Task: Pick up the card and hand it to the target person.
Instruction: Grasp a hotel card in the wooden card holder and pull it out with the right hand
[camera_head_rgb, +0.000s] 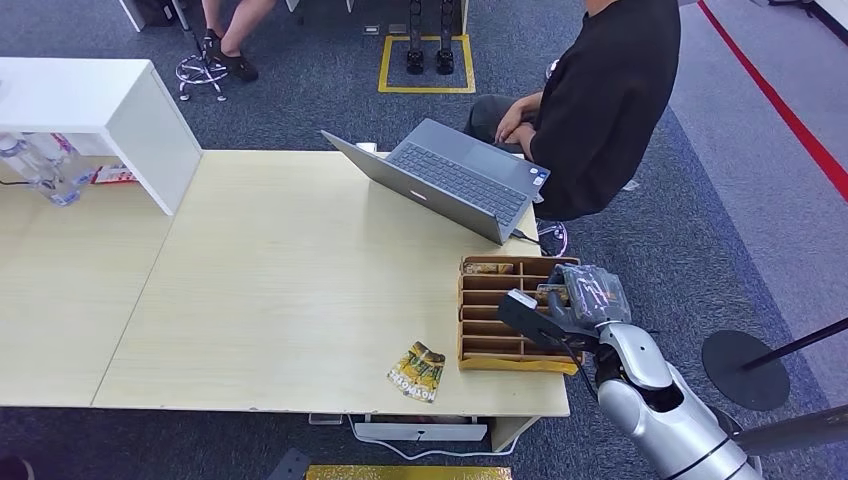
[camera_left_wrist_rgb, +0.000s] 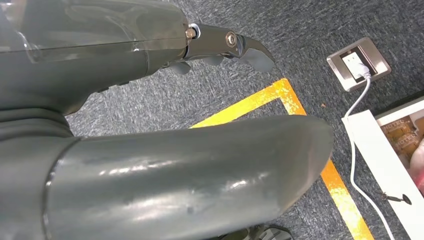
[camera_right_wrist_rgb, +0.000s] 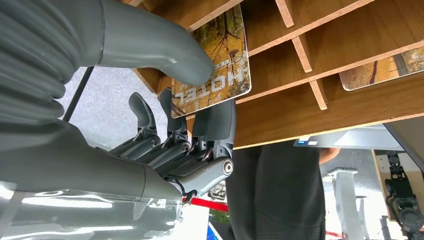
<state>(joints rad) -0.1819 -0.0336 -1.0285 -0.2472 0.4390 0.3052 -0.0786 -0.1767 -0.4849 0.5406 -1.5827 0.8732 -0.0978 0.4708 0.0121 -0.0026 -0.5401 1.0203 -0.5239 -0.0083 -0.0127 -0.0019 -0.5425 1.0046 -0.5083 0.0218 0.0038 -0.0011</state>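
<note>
**Right hand pinching a card at the wooden rack**

Nearest us in the head view, the silver right arm (camera_head_rgb: 660, 400) rises from the lower right, and its right hand (camera_head_rgb: 565, 305) sits over the right side of the rack (camera_head_rgb: 480, 345), a wooden tray of slots at the table's (camera_head_rgb: 280, 280) front right corner. In the right wrist view we see the thumb (camera_right_wrist_rgb: 165, 55) pressed on the printed face of a card (camera_right_wrist_rgb: 220, 70) marked "HOTEL", with the fingers (camera_right_wrist_rgb: 172, 112) curled beneath its edge. We record the hand as clamped on this card, which lies against the rack's dividers. A second card (camera_right_wrist_rgb: 385, 67) lies in another slot, apart from the hand.

On the table just left of the rack, near the front edge, we note a small stack of loose cards (camera_head_rgb: 416, 371). An open laptop (camera_head_rgb: 450, 180) stands behind the rack at the far edge. A person (camera_head_rgb: 600, 100) in black sits beyond it, at the table's right side.

The left hand (camera_left_wrist_rgb: 200, 45) hangs over carpet, and we see nothing in it; we cannot tell from this view how its fingers lie. Below it we note yellow floor tape (camera_left_wrist_rgb: 280, 100) and a floor socket (camera_left_wrist_rgb: 357, 62) with a white cable (camera_left_wrist_rgb: 357, 165) plugged in.

A white shelf (camera_head_rgb: 100, 110) stands at the table's far left.
</note>
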